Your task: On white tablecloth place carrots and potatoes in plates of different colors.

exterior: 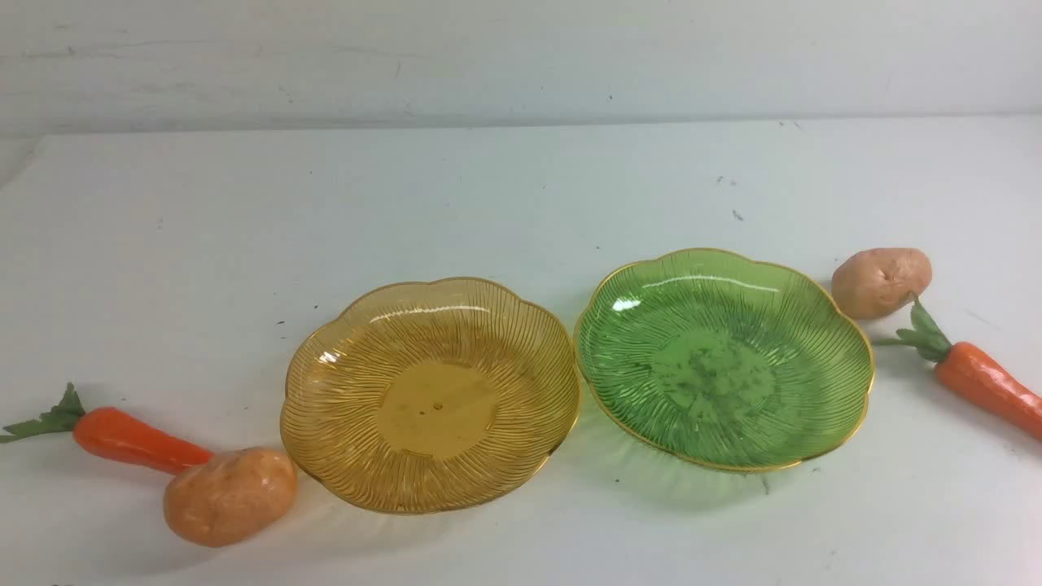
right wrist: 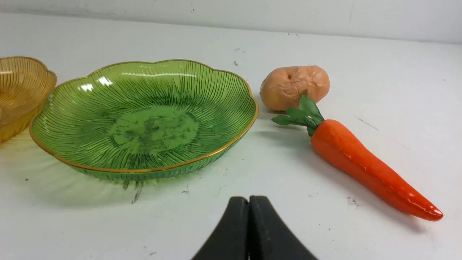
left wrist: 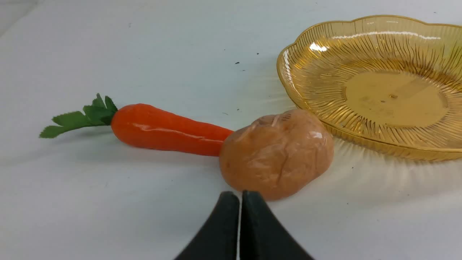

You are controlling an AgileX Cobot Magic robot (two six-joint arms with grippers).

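On the white tablecloth [exterior: 505,195] an amber-yellow plate [exterior: 326,407] and a green plate [exterior: 847,366] stand side by side, both empty. At the left lie a carrot [exterior: 134,439] and a potato [exterior: 230,495], touching each other; the potato is close to the amber plate. At the right lie a potato [exterior: 881,282] and a carrot [exterior: 989,387]. Neither gripper shows in the front view. My left gripper [left wrist: 240,196] is shut and empty, just short of the left potato [left wrist: 276,153] and carrot [left wrist: 169,130]. My right gripper [right wrist: 249,200] is shut and empty, near the green plate [right wrist: 231,144] and right carrot [right wrist: 368,169].
A pale wall [exterior: 521,57] runs behind the table's far edge. Small dark specks [exterior: 733,213] dot the cloth. The amber plate's rim [right wrist: 47,77] shows beside the green plate in the right wrist view.
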